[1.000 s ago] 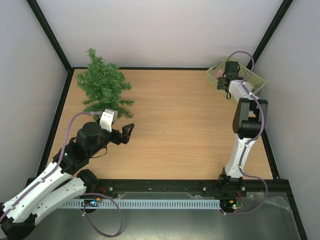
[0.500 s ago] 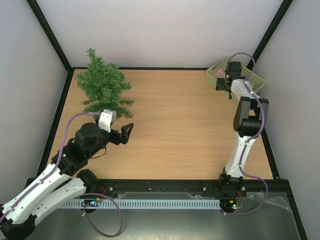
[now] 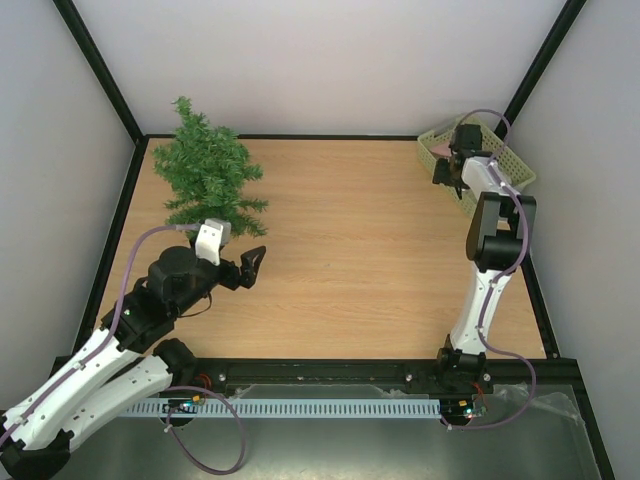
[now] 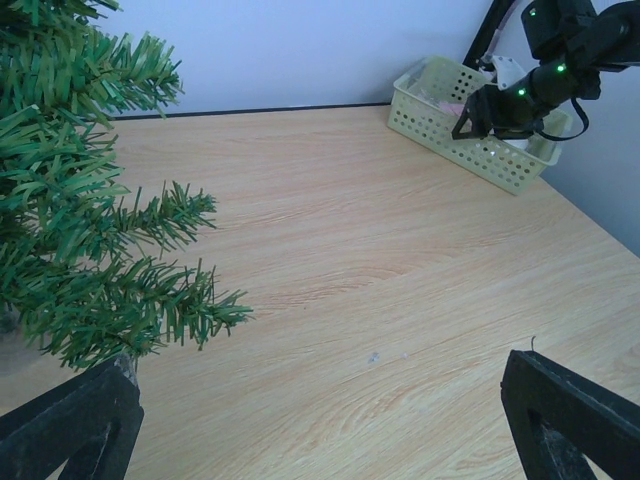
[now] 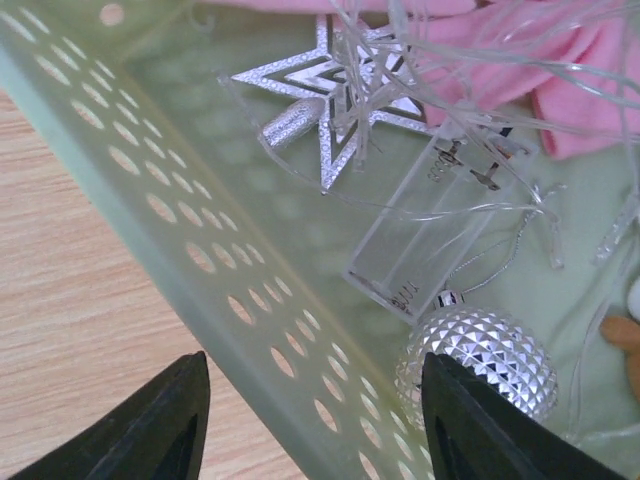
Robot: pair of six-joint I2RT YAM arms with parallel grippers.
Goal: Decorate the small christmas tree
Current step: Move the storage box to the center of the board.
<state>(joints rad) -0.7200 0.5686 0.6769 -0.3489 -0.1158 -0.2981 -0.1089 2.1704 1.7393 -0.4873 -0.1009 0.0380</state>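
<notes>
At the near edge of the desk [image 3: 360, 250], about 8 o'clock, the left claw [image 4: 318, 368] hangs low with its fingers spread wide and nothing between them. The tree [image 3: 207, 175] stands upright just beyond it at 10 o'clock, in the far left corner. Its lowest branches are close to the left finger, so a careless swing there could brush the tree and tip it.

The bigger risk is probably far off at 1 o'clock. The right claw [image 5: 312, 365] hovers over the basket [image 5: 230, 290], also gaping and empty. It seems to straddle the near wall, one finger toward the bare wood and one over the contents. A straight drop from here would likely land on the rim and shove or tilt the basket. Inside, a thin light string [image 5: 470, 60] loops across everything. Pulling up any one ornament may drag the string and its battery box [image 5: 430, 220] along.

The desk is pale wood grain, smooth and matte. The tree is a dark green cone of stiff, bristly needles. The basket is pale green plastic, its walls punched with oval holes. The star [image 5: 340, 90] is flat, silver and glittery, with thin points and a small tube at its base. The ball [image 5: 485, 365] is round, faceted and mirror-bright, so likely slippery. The battery box is clear and hard-edged. A soft pink thing [image 5: 560, 60] lies at the back; I cannot tell what it is.
</notes>
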